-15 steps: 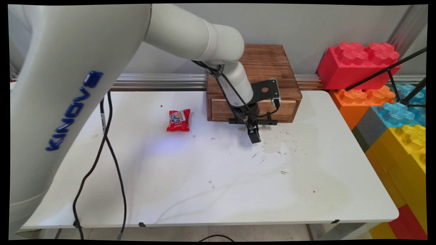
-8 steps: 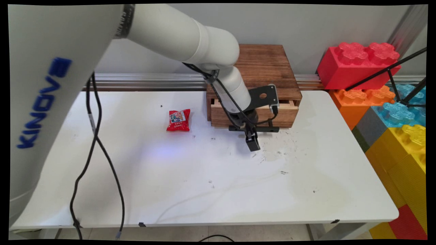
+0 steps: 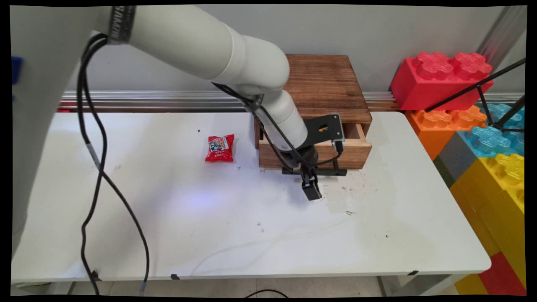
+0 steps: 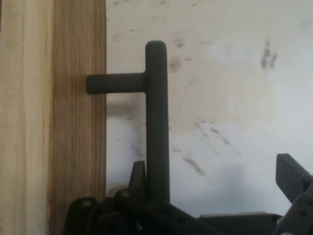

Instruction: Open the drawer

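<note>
Close-up, gripper [image 4: 215,196] beside drawer handle [image 4: 157,122]

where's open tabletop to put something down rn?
Bare: wide near half of the table, and the left side beyond the snack packet. Crowded: in front of the open drawer, where the claw holds its handle.

The wooden drawer box [image 3: 331,84] with its pulled-out drawer [image 3: 314,153] blocks the back, while bare tabletop [image 3: 251,235] lies open around the red snack packet [image 3: 220,148].
</note>
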Available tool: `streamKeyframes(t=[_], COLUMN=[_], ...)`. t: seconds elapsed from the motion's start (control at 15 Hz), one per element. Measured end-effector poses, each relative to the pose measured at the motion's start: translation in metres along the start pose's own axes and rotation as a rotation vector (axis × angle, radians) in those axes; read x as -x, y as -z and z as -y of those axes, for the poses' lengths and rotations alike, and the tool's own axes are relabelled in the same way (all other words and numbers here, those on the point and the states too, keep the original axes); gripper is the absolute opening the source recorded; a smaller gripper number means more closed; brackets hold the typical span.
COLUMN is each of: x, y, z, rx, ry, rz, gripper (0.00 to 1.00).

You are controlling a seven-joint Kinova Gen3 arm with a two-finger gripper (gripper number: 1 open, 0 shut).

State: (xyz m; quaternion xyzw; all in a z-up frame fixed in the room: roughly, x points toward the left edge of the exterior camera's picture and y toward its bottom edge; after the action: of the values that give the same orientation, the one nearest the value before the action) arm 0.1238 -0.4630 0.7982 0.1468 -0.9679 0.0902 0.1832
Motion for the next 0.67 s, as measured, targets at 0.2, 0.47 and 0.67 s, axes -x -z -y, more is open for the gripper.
streamKeyframes(t=[0.2,0.47,0.67], x=[0.002,0.003,0.004], y=[0.003,0.005,0.007], z=[-0.017,-0.035,-0.049], rx=[0.017,0.032,0.041], ry=[-0.008,-0.016,-0.02], rz=[-0.004,-0.011,-0.018], gripper=[1.0,1.0,1.0])
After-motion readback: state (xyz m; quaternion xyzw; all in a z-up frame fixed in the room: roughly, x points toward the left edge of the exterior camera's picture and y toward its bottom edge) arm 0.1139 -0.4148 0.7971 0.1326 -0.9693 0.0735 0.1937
